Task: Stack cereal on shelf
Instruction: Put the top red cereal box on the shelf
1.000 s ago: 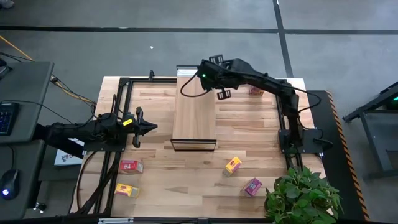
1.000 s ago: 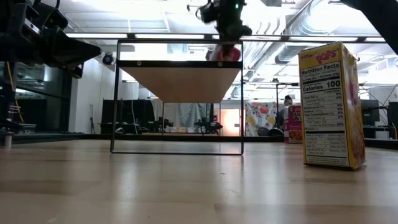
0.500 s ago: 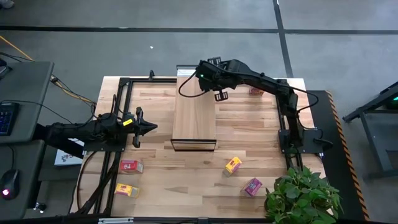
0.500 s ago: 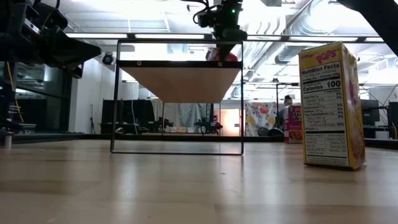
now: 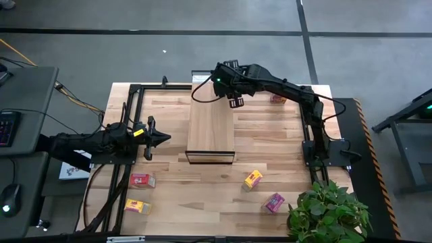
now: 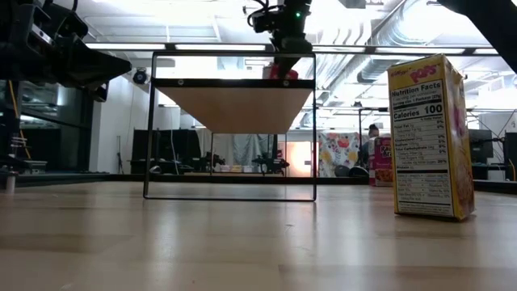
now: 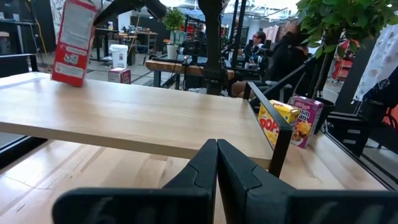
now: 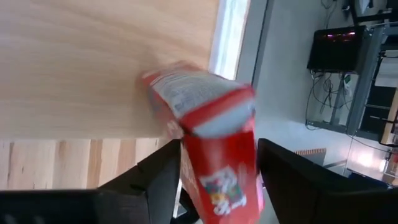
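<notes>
The tabletop (image 5: 270, 135) is pale planked wood, smooth with a soft sheen; the shelf (image 5: 210, 128) standing on it has a lighter wood-grain top panel, matt, edged by a thin dark frame that looks like metal; the red cereal box (image 8: 211, 137) over the shelf's top is printed cardboard, slightly glossy; the yellow cereal box (image 6: 428, 137) beside the shelf is likewise printed card.

Readable print is showing on yellow and purple cereal boxes.
In the low view, the yellow box (image 6: 428, 137) standing on the desk at the right is showing "POPS" at its top, then "Nutrition Facts" and "Calories 100". In the left wrist view, a yellow box (image 7: 276, 124) past the shelf corner is showing "POP".
</notes>
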`<action>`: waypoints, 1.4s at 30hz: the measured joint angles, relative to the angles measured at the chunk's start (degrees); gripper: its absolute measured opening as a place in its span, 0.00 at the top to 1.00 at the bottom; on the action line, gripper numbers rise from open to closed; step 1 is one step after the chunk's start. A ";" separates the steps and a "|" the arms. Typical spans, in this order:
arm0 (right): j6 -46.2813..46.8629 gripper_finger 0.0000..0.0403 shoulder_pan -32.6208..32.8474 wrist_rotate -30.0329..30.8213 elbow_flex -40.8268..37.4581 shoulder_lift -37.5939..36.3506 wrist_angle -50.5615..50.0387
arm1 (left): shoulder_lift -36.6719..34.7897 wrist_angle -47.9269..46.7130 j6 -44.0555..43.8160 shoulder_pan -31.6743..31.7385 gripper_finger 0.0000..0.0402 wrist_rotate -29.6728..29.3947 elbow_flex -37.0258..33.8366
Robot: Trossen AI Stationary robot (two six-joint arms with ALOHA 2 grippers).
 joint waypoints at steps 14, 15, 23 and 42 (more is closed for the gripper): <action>0.04 0.48 0.37 -0.76 0.02 -0.23 1.91 | 0.02 0.00 -0.01 0.00 0.99 0.00 0.00; 0.03 0.48 0.44 -1.05 0.09 -0.31 2.33 | 0.00 0.00 -0.01 0.02 0.99 0.00 0.00; 1.67 0.48 0.49 -2.87 5.80 -0.51 3.04 | 0.00 -0.02 0.00 0.00 0.99 0.00 0.00; 29.13 0.95 -0.93 -21.12 -19.49 -15.55 3.02 | 0.00 0.00 0.00 0.00 0.99 0.00 0.00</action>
